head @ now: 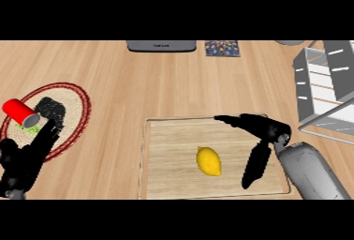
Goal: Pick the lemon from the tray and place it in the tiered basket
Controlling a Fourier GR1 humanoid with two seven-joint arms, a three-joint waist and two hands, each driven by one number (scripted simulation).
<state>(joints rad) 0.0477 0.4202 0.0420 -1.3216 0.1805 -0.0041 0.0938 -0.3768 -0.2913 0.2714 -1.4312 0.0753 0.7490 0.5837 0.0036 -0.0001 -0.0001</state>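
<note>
Right hand (266, 136) spread above tray (166, 183) | lemon (209, 161) untouched | left hand (24, 157) relaxed | writing unreadable

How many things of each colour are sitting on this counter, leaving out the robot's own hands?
Yellow: 1, the lemon
Red: 2, the cup and the red-rimmed mat
Wood-coloured: 1, the tray
Grey: 2, the tiered basket and a flat grey item at the far edge
Multicoloured: 1, a small patterned item
Total: 7

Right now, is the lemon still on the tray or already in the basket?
On the tray: the lemon lies on the wooden tray, beside the open right hand, unheld.
</note>
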